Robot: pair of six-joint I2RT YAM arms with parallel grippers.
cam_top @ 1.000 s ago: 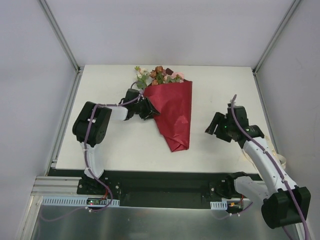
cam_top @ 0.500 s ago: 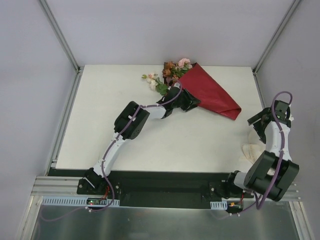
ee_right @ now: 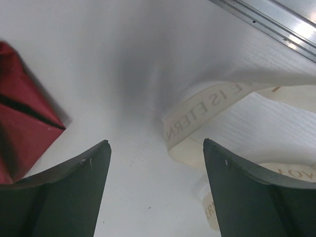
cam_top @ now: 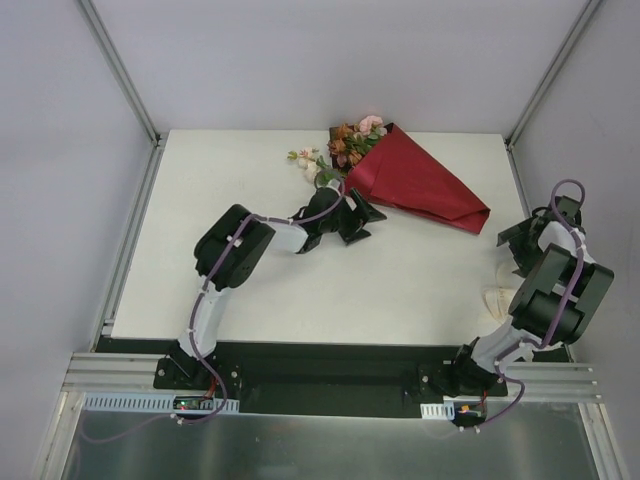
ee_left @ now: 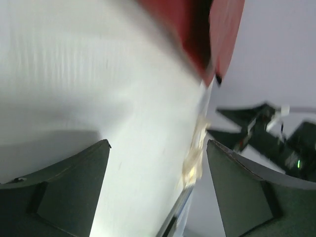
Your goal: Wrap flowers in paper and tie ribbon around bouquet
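The bouquet lies at the back of the table: pink, cream and rust flowers (cam_top: 350,140) stick out of a dark red paper (cam_top: 415,185) cone whose tip points right. My left gripper (cam_top: 358,216) stands open just in front of the cone's mouth, apart from it; in its wrist view (ee_left: 158,143) only bare table lies between the fingers, with the paper (ee_left: 217,34) further ahead. The cream ribbon (cam_top: 497,298) lies loose by the right table edge. My right gripper (cam_top: 520,240) is open above the ribbon (ee_right: 207,111), holding nothing (ee_right: 156,142). The cone's tip (ee_right: 19,133) shows at its left.
A metal rail (ee_right: 266,22) runs along the right table edge beside the ribbon. White walls close in the table on three sides. The right arm (cam_top: 550,290) is folded up tight at the right edge.
The bouquet swung from pointing toward me to lying with its tip to the right. The left gripper let go of the paper and drew back. The right arm folded toward the right edge.
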